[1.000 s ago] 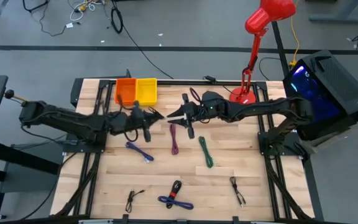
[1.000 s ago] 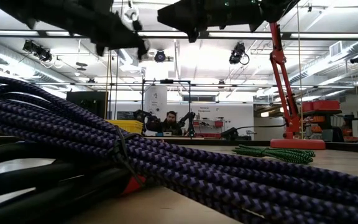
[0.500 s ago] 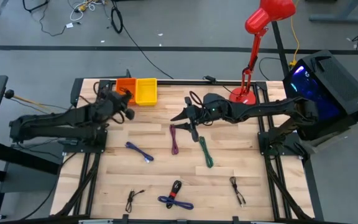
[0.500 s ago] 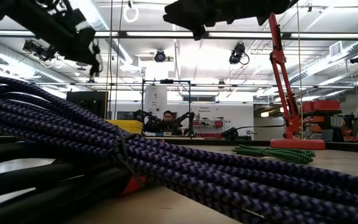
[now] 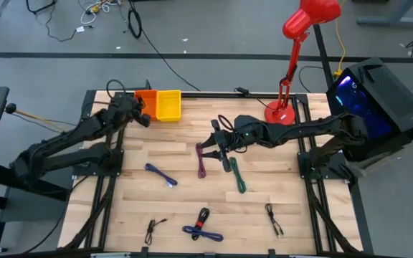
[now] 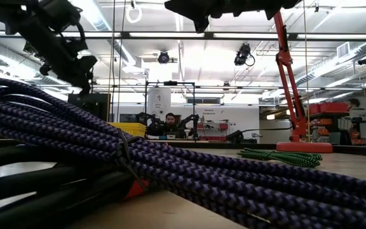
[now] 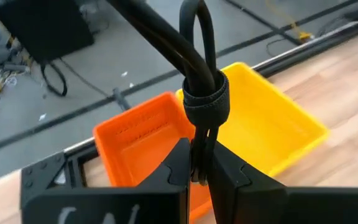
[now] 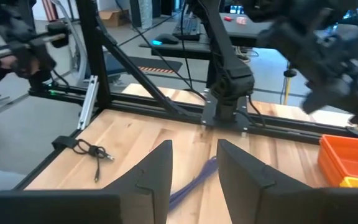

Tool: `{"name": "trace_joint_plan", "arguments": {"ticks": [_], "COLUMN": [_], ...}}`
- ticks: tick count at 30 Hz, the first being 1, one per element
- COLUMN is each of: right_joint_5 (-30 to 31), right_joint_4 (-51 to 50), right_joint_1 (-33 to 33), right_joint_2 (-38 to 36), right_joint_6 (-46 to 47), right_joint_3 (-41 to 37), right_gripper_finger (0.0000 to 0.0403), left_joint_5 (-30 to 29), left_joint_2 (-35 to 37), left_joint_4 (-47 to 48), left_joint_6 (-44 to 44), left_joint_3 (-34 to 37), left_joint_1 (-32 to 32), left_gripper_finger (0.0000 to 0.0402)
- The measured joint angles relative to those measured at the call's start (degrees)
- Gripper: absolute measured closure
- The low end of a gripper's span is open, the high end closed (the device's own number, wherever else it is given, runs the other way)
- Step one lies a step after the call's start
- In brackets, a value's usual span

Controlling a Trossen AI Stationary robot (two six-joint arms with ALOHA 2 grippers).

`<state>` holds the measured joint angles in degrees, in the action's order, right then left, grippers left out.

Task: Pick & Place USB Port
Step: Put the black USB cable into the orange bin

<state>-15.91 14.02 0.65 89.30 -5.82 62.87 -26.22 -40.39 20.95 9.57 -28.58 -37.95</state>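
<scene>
My left gripper (image 5: 143,117) is at the far left of the table, at the orange bin (image 5: 144,104), and is shut on a black bundled cable (image 7: 199,74) with a strap around it. In the left wrist view the cable sticks up from the fingertips above the orange bin (image 7: 138,134) and the yellow bin (image 7: 263,118). My right gripper (image 5: 210,147) hangs open over the middle of the table, above the far end of a maroon cable (image 5: 201,162), with nothing between its fingers (image 8: 160,168). My left gripper pinches the black cable bundle between its two fingers just below the strap (image 7: 201,140). The bundle rises from the fingertips back toward the wrist. It is lifted clear, over the bins.
Loose on the wood lie a blue cable (image 5: 160,175), a green cable (image 5: 236,175), a blue-and-black bundle (image 5: 202,228) and two thin black cables (image 5: 153,230) (image 5: 274,219). A red lamp (image 5: 282,107) stands at the far right.
My left gripper has swung from the middle of the table toward its far left corner and now stands by the orange bin, still shut on the black cable. My right gripper has drifted a little toward the near edge.
</scene>
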Motion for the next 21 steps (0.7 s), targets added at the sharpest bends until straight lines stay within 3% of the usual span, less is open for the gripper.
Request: {"name": "trace_joint_plan", "arguments": {"ticks": [11, 21], "right_joint_5": [1.4, 4.5], "right_joint_4": [-0.7, -1.8], "right_joint_1": [-3.0, -4.7], "right_joint_2": [0.0, 0.1], "right_joint_6": [-0.7, -2.1], "right_joint_3": [0.0, 0.0], "right_gripper_finger": [0.0277, 0.0277], "left_joint_5": [12.7, 15.1], "left_joint_2": [-10.8, -19.9], "left_joint_4": [-5.3, -8.1], "left_joint_6": [-1.3, -1.3], "left_joint_3": [0.0, 0.0], "left_joint_1": [-11.2, -16.5], "left_gripper_finger": [0.0371, 0.0371]}}
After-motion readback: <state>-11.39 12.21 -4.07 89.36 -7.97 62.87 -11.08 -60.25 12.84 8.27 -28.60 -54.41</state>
